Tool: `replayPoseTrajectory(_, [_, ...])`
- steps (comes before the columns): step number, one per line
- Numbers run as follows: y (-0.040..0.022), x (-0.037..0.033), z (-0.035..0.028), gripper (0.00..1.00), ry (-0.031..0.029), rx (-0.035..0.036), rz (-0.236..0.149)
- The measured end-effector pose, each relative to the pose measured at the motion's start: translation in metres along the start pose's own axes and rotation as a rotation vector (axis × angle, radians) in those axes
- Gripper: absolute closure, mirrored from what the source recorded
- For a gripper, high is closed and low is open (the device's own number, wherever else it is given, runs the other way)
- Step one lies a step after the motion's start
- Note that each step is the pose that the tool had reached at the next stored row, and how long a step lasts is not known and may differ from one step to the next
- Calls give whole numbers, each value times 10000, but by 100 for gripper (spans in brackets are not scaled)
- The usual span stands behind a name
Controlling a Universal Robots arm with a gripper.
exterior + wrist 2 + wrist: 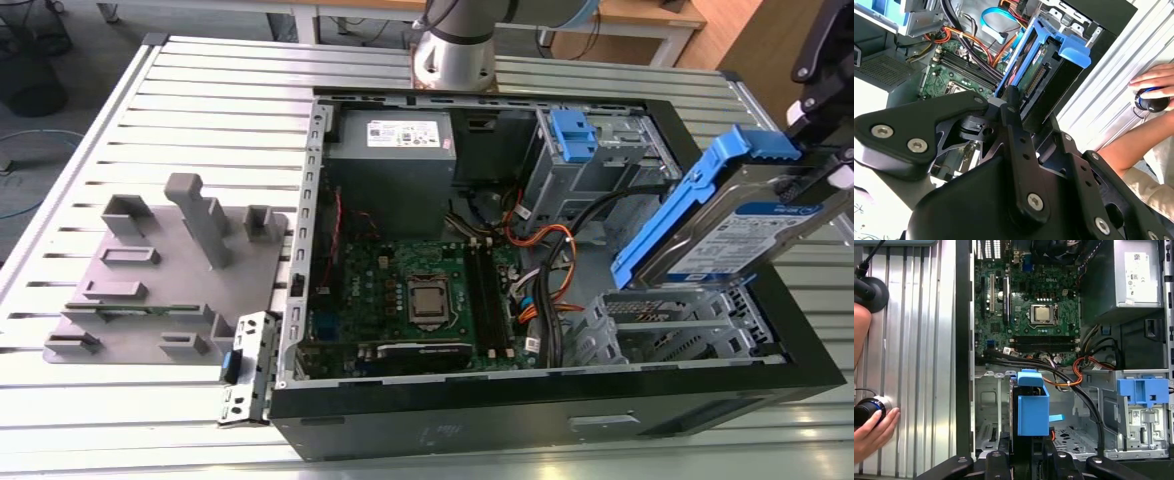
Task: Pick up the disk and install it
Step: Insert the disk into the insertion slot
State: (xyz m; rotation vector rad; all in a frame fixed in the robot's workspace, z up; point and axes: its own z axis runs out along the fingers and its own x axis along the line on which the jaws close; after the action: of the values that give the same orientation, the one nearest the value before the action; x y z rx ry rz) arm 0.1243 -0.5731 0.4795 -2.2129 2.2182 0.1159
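Note:
The disk (737, 228), a silver drive with a white-and-blue label in a blue carrier frame, hangs tilted on edge above the open computer case (561, 400), at the exterior view's right. My gripper (811, 165) is shut on its upper end. Just below the disk stands the metal drive cage (674, 320). In the second wrist view the disk (1040, 75) sticks out from between the black fingers (1013, 107), with its connector edge showing. In the first wrist view the blue carrier (1032, 409) hovers over the open bay (991, 410), and the gripper (1029, 456) is in front of it.
Inside the case are the motherboard (414, 290), a grey power supply box (394, 165), bundled cables (534, 240) and a second cage with a blue latch piece (571, 135). A grey fixture plate (167, 270) lies at the exterior view's left. A person's hand (874, 432) rests on the slatted table.

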Motion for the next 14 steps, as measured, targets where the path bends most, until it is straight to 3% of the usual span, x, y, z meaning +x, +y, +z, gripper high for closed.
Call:
replayPoseTrajectory(11, [0, 33, 9, 65, -2, 0, 0])
replayPoseTrajectory(14, [-2, 35, 48, 65, -2, -1, 0])
